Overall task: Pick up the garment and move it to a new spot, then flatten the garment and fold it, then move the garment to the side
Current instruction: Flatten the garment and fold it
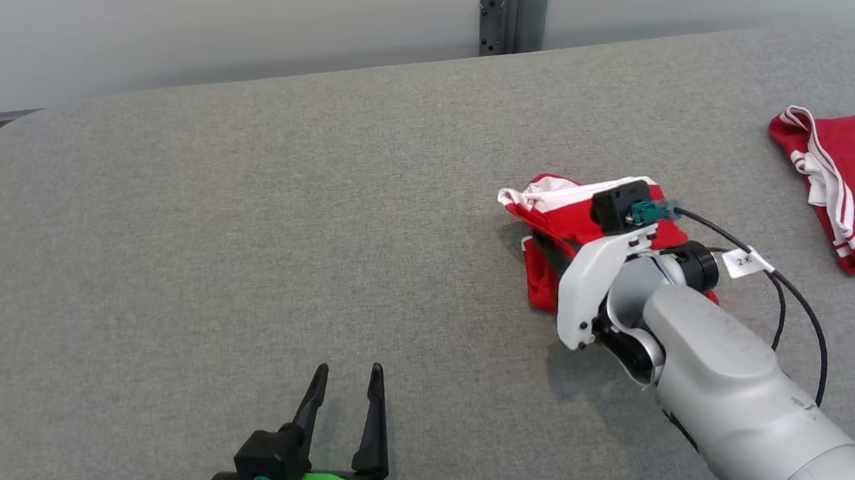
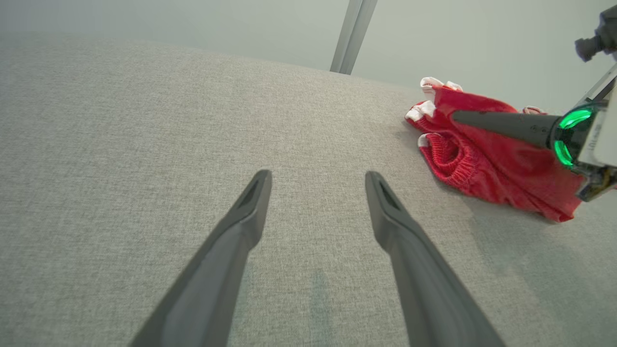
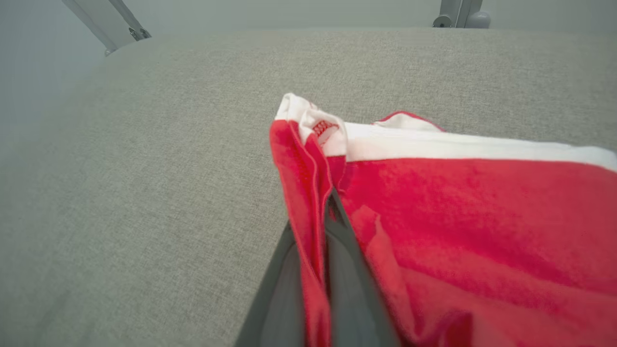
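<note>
While the right gripper [image 3: 330, 205] clamps the red garment [image 3: 458, 217], perhaps just off the table [image 1: 247, 206], the left gripper [image 1: 348, 372] hangs with jaws apart.

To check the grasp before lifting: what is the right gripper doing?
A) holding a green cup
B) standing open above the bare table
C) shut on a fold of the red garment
C: the right gripper is closed, a fold of the red garment pinched between its fingers.
</note>
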You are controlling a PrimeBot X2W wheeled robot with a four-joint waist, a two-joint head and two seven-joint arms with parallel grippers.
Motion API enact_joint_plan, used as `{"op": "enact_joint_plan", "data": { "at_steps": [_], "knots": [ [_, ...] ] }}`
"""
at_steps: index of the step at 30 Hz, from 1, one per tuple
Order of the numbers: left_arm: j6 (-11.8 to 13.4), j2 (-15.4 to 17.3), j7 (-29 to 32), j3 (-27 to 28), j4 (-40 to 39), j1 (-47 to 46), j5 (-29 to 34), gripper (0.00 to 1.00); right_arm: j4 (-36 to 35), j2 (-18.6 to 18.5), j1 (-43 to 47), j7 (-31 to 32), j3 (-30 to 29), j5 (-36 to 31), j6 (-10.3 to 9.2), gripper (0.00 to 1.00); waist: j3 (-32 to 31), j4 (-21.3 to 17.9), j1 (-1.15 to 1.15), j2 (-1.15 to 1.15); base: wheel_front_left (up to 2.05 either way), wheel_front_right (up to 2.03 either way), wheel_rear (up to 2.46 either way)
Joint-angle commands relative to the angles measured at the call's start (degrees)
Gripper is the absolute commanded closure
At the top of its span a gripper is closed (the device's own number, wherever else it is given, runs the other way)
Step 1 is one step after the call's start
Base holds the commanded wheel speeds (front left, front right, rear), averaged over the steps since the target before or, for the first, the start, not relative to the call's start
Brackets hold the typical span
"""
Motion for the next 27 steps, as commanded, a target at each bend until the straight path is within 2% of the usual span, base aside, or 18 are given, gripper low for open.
{"op": "enact_joint_plan", "data": {
  "at_steps": [1,5,9,13,17,27],
  "knots": [
    [-0.4,-0.1,-0.3,-0.1,0.4,-1.1,0.4,0.00,0.9,-0.1,0.6,-0.7,-0.7,-2.2,-0.07,1.00,0.3,1.4,0.00,0.00,0.00,0.00,0.00],
    [-0.4,-0.3,-0.4,0.0,1.3,-1.0,0.1,0.00,3.2,2.1,1.5,-2.3,-2.6,-6.0,-0.05,1.00,0.4,3.0,0.00,0.00,0.00,0.00,0.00],
    [-0.6,-0.4,-0.4,0.3,1.9,-0.3,0.2,0.00,5.3,2.3,0.8,-5.5,-6.0,-9.7,-0.06,1.00,0.4,3.6,0.00,0.00,0.00,0.00,0.00],
    [-0.7,-0.6,-0.4,0.3,2.2,-0.2,0.5,0.00,8.1,2.5,-0.7,-9.5,-12.1,-14.0,-0.06,1.00,0.3,3.7,0.00,0.00,0.00,0.00,0.00],
    [-1.0,-0.7,-0.4,-0.1,2.5,-0.5,0.8,0.00,9.6,2.6,-1.7,-11.3,-15.7,-15.7,-0.06,1.00,-0.1,3.5,0.00,0.00,0.00,0.00,0.00],
    [-1.4,-1.0,-0.4,-0.4,2.8,-1.0,1.2,0.00,11.9,2.6,-2.7,-11.8,-14.9,-15.6,-0.06,1.00,0.1,3.5,0.00,0.00,0.00,0.00,0.00]
  ]
}}
